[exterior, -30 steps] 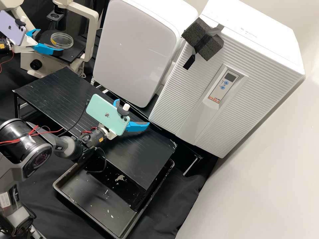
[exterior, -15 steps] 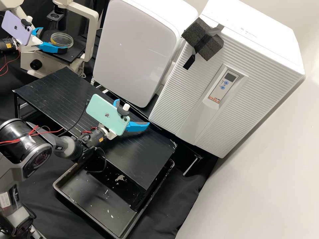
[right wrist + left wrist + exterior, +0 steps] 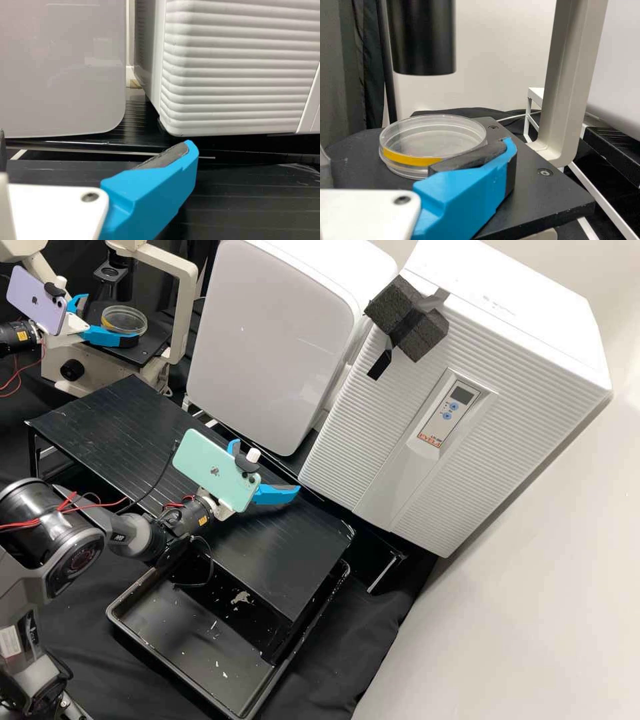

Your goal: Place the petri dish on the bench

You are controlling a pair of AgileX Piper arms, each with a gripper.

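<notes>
At the upper left of the high view, my left gripper (image 3: 112, 319) is open at the microscope stage, its near finger across the front side of the clear petri dish (image 3: 127, 318). The round dish with yellow tape on its side lies flat on the black stage (image 3: 540, 192) in the left wrist view. There the left gripper (image 3: 417, 156) has one dark-padded finger overlapping the edge of the petri dish (image 3: 432, 135); contact cannot be told. My right gripper (image 3: 267, 467) hangs over the black slatted bench (image 3: 280, 560), open and holding nothing. In its wrist view, the right gripper (image 3: 95, 142) faces the white appliances.
The microscope's pale frame (image 3: 180, 313) rises beside the stage, and its black barrel (image 3: 422, 37) hangs above the dish. Two white appliances (image 3: 280, 340) stand behind the bench. A black tray (image 3: 193, 653) lies below the bench's front side.
My left gripper has moved slightly right and down in the high view, its near finger further across the dish's front side. The right arm and the dish have stayed put.
</notes>
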